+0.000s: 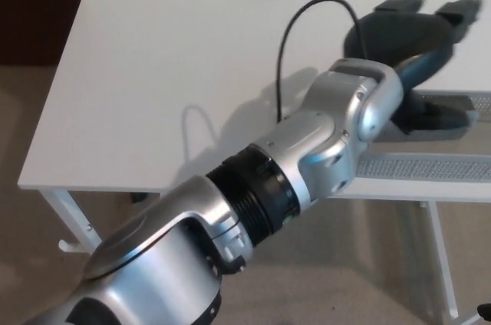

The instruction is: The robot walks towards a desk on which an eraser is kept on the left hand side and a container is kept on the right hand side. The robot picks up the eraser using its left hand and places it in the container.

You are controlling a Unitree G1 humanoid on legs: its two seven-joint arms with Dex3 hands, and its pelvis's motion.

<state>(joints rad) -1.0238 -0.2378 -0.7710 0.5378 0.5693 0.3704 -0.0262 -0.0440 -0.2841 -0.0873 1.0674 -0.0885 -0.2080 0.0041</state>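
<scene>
— What's the biggest thing from where you stand?

— One white surface (pixel 153 72), flat, smooth and matte, a plain rectangle on thin white metal legs (pixel 65 221); I count two legs in sight, one at each side. Beige carpet (pixel 31 264) under it, with a soft, fine texture.

— And the robot?

— One arm (pixel 307 156), the left one, coming up from the bottom left corner and reaching across to the right. Rounded silver shells, glossy, with a black ribbed ring at the joint between two of them. One thin black cable (pixel 295 26) loops up from the wrist in an arch.

— The container?

— One, at the right edge of the surface: a shallow grey mesh tray (pixel 430 165), perforated metal by the look of it, with low straight walls. The arm hides part of it.

— The hand?

— One left robot hand (pixel 418 37), black and thick-fingered, poised above the tray. It's blurred, with two finger ends pointing up to the right, and it is released.

— Where's the eraser?

— In the tray, partly hidden by the hand. The right robot hand isn't in sight.
</scene>
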